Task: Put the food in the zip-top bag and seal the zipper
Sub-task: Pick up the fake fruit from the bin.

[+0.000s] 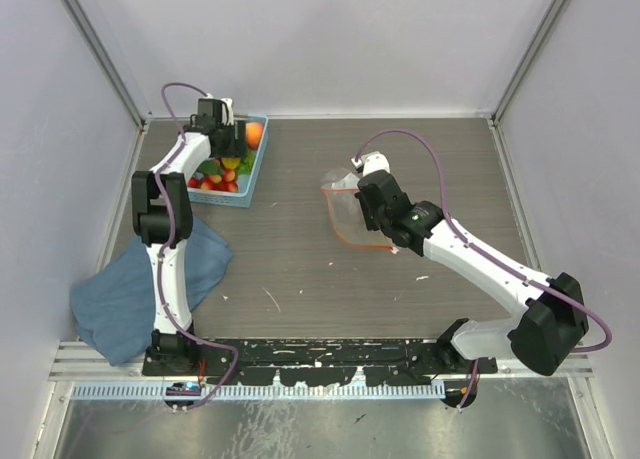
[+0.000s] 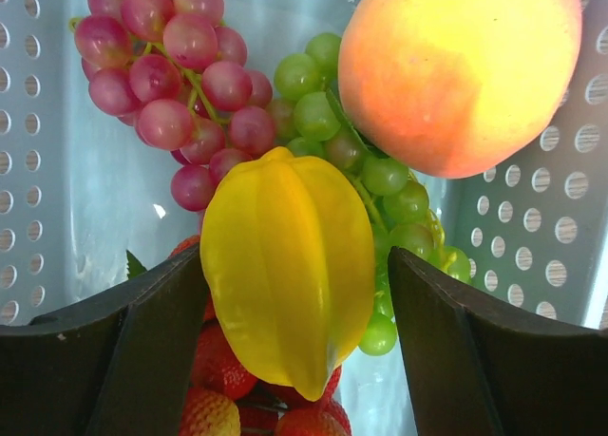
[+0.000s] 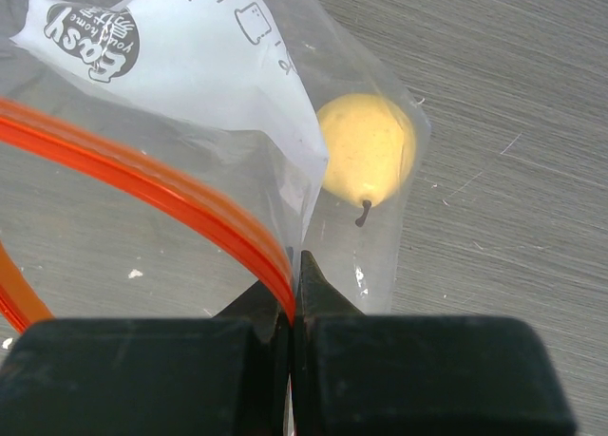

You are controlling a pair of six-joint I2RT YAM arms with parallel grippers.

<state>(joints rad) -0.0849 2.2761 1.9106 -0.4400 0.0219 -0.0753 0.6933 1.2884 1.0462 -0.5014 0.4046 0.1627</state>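
Now we are holding our left gripper [image 2: 296, 263] spread around the yellow star fruit [image 2: 280, 218] in the basket [image 1: 240, 201] at the counter's far left corner. Our right gripper [image 3: 290, 303] is pinching the zip-top bag [image 1: 350, 214] by its zipper [image 3: 171, 194] mid-counter, a small yellow fruit [image 3: 366, 151] inside.

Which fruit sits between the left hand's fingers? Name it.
The yellow ridged star fruit; the peach and pink grapes lie beyond the fingers.

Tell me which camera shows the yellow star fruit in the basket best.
Left wrist: the star fruit fills the frame, ridges sharp, between the fingers of the open left claw. The top view shows only a small yellow speck under the left arm. The right wrist view misses it entirely.
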